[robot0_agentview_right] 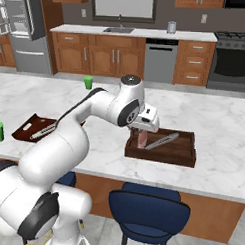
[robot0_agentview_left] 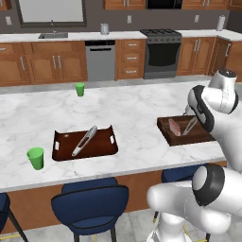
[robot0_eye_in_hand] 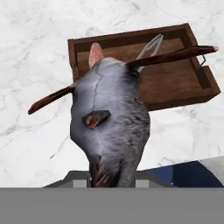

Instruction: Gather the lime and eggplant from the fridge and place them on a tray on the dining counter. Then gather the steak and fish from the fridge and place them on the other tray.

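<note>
1. Marble dining counter [robot0_agentview_left: 132, 118] runs across the middle of both base views, wooden cabinets and a dark stove [robot0_agentview_left: 161, 53] behind it, blue stools along the near edge

2. Two trays on it: one tray [robot0_agentview_left: 85, 144] at lower left of the left base view, carrying only a pair of metal tongs [robot0_agentview_left: 84, 141], and the other tray [robot0_agentview_right: 161, 146] at centre right of the right base view

3. On that second tray I can see a pink steak [robot0_agentview_right: 142, 139] standing near its left end, with another pair of tongs [robot0_agentview_right: 162, 141] lying just beside it

4. The gripper [robot0_eye_in_hand: 111, 177] sits at the bottom of the hand view, jaws pinched hard on the fish [robot0_eye_in_hand: 109, 127], a grey body with dark red fins sticking out to either side

5. Here is what matters: in the hand view the fish hangs partly over bare marble, and the other tray lies beyond it toward the upper right of the frame, close but not yet fully under it

6. My read is that the carry must go on up-frame until the fish clears the tray's near wall

7. Fridge [robot0_agentview_right: 20, 26] stands at upper left of the right base view; lime and eggplant I cannot pick out anywhere
</note>
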